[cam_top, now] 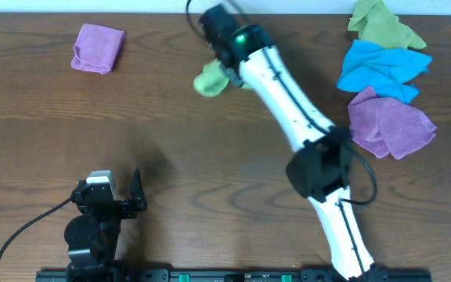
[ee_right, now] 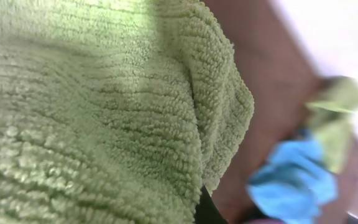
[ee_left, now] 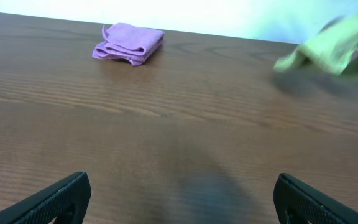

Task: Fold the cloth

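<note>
Idling nearest, the left gripper [cam_top: 135,192] rests with jaws apart. Farther off, the right gripper [cam_top: 219,69] has its jaws clamped on the bunched light-green terry cloth [cam_top: 209,80] above the brown wooden tabletop [cam_top: 171,141]. Transport seems underway; next, lay it flat beneath.

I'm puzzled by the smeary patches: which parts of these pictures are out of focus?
Left wrist view: the light green terry cloth at far right is smeared, while the folded purple cloth stays sharp. Right wrist view: the green cloth fills the frame crisply; the blue cloth behind is blurred.
</note>
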{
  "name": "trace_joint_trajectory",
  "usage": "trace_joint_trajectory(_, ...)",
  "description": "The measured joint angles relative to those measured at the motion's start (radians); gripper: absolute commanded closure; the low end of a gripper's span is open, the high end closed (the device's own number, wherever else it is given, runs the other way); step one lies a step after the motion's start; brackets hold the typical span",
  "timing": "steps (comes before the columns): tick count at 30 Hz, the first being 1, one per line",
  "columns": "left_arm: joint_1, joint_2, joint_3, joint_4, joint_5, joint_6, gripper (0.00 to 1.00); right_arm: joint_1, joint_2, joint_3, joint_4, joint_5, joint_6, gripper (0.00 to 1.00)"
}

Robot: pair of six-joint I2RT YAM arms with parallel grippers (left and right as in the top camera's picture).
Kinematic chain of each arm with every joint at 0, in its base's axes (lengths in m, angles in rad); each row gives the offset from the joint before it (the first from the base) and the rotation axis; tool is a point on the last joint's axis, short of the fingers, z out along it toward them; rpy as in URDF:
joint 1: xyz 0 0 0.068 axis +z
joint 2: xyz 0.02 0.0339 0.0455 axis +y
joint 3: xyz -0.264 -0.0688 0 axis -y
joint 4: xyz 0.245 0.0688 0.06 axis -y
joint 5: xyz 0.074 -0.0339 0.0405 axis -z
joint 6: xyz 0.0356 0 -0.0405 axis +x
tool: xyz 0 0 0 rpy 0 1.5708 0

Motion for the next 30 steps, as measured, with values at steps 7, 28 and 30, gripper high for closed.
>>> trace_joint_trajectory(7, 0.000, 0.000, 0.000, 0.000, 0.000, 0.000, 0.04, -0.058, -0.108, 0.024, -0.050, -0.135, -0.053, 0.01)
trace_joint_trajectory(28, 0.000, 0.000, 0.000, 0.000, 0.000, 0.000, 0.05, -0.225, -0.107, -0.389, -0.082, -0.358, -0.077, 0.29)
trace_joint_trajectory(30, 0.000, 0.000, 0.000, 0.000, 0.000, 0.000, 0.04, -0.278, -0.107, -0.401, -0.079, -0.398, -0.072, 0.32)
